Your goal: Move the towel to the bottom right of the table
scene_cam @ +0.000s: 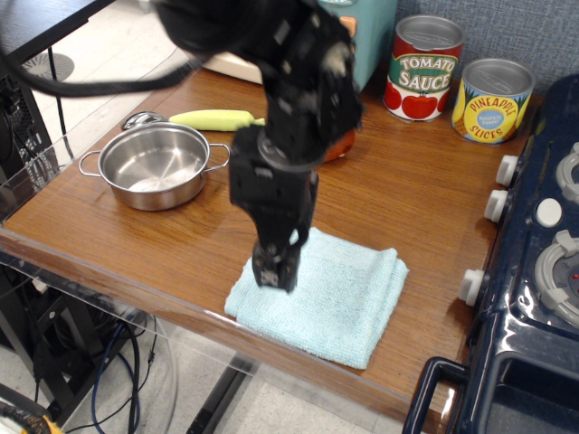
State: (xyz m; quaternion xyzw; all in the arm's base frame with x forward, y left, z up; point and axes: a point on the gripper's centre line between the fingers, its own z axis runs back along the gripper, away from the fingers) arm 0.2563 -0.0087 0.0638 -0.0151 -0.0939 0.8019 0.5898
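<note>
The light aqua-blue towel (321, 294) lies flat and folded on the reddish-brown table (172, 258), near the front edge and right of the middle. My black gripper (276, 269) points down over the towel's left part, lifted a little off it. It is motion-blurred. Its fingers hold nothing, and the towel stays flat beneath it.
A steel pot (156, 165) stands at the left, with a yellow-green vegetable (215, 118) behind it. Tomato sauce (424, 68) and pineapple (491, 100) cans stand at the back right. The dark navy toy stove (534, 271) borders the table on the right. The acrylic rim (136, 303) runs along the front.
</note>
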